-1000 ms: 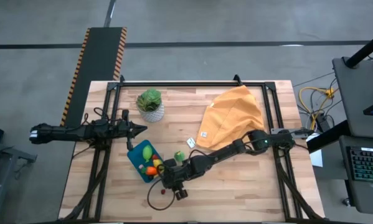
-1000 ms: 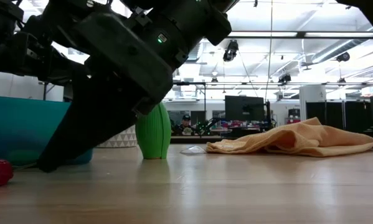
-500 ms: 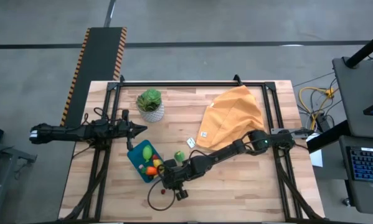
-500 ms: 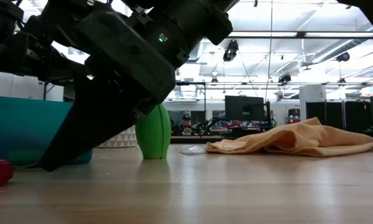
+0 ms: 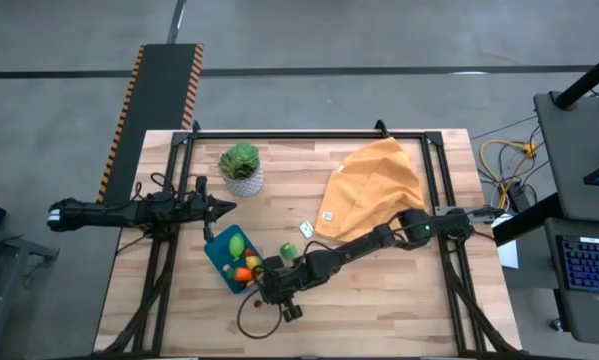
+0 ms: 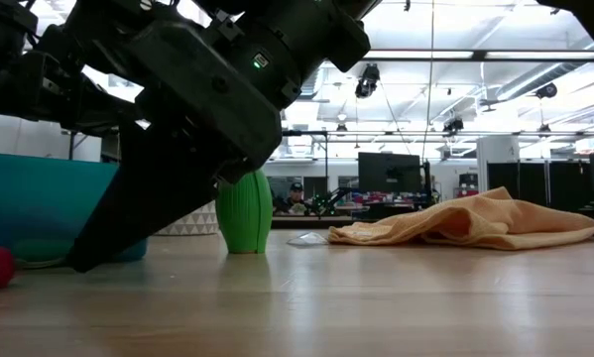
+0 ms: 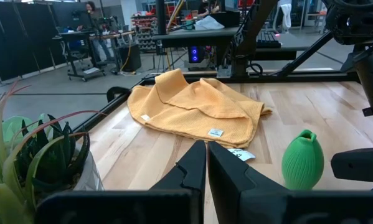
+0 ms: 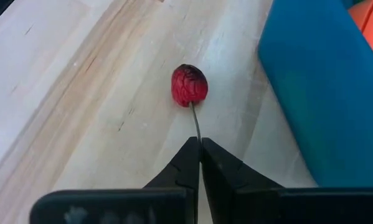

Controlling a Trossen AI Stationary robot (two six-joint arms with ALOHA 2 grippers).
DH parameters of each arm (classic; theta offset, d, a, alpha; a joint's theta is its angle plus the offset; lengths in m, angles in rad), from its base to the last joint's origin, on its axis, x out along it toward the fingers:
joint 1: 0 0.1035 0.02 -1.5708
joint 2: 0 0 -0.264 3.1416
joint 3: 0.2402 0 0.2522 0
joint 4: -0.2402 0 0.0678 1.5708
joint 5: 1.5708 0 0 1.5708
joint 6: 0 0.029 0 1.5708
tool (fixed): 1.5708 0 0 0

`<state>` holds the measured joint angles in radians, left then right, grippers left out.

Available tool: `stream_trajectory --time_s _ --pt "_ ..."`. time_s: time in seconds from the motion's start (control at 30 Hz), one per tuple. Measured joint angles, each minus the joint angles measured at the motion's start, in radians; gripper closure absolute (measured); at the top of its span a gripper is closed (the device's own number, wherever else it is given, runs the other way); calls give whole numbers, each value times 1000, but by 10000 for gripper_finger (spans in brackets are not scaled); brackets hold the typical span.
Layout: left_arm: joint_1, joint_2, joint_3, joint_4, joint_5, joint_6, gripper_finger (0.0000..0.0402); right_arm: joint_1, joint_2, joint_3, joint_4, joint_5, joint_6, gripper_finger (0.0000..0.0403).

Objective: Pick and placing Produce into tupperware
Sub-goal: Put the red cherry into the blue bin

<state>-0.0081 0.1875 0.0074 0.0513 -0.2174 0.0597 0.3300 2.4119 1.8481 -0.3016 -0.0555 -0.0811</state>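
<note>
Reaching low over the table's front, the right gripper (image 8: 195,149) has its fingers pressed together on the thin stem of a red fruit (image 8: 189,84), which lies on bare wood just beside the outer wall of the tupperware (image 8: 311,93). The tupperware (image 5: 222,262) holds green, yellow and orange produce (image 5: 241,256); a green fruit (image 5: 288,250) stands just off its corner. The left gripper (image 5: 222,208), fingers together, waits beyond the container, near the potted plant (image 5: 241,167). The orange cloth (image 5: 377,186) lies well apart.
</note>
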Motion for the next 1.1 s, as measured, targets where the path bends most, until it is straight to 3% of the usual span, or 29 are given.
stream_trajectory --time_s 0.33,0.77,0.93,1.1 --pt "0 0 0 0 0 0 402 18 -20 49 -19 0 -19 394" --pt "0 0 0 0 0 0 402 17 -275 40 -25 1 -181 395" --pt "0 0 0 0 0 0 402 17 -412 -47 25 5 -227 395" --pt "0 0 0 0 0 0 402 17 -573 -244 201 5 -241 395"
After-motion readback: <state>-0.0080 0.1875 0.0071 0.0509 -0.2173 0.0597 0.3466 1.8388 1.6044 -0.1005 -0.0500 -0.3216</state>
